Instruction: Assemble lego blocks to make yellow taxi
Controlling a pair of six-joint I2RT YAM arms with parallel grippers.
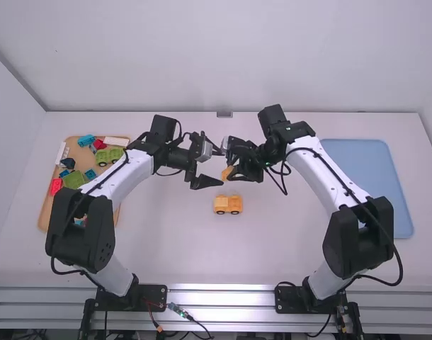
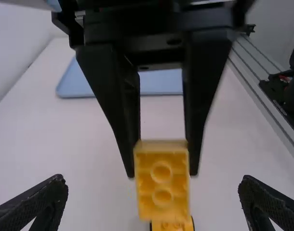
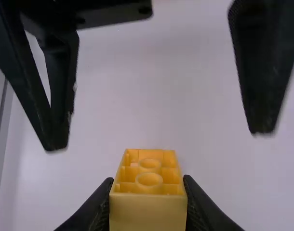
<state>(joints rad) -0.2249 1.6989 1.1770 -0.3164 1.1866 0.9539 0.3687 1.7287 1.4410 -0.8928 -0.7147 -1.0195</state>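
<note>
Right gripper (image 1: 231, 173): fingers clamped on a small yellow block (image 3: 148, 211), one against each side. Block is clear of the table (image 1: 173, 244), mid-scene, its hollow side with two round tubes facing the left gripper (image 1: 216, 166).

Left gripper: fingers wide apart, nothing clamped. In the left wrist view its two tips sit well apart at the bottom edge, with the yellow block and the other gripper's fingers beyond, seen through the gap. Right wrist view has the left fingers standing either side of the block's line, apart from it.

Just nearer than the grippers, on the table: a yellow vehicle (image 1: 228, 205), upright, dark wheels showing along its near side. It lies apart from the held block.

Far left: tan tray (image 1: 43, 218), running from near to far, loose parts in it. Green wheeled piece (image 1: 108, 155) toward its far right; green block (image 1: 74, 179) about midway along; red block (image 1: 56, 186) by the left rim; blue piece (image 1: 86, 140) at the far end; white block (image 1: 117, 141) by the far right corner. Left arm (image 1: 120, 173) passes over part of the tray.

Far right: blue tray (image 1: 365, 159), flat on the table, partly behind the right arm (image 1: 319, 173).

Near edge: metal rails (image 1: 219, 297), arm bases at left and right.
</note>
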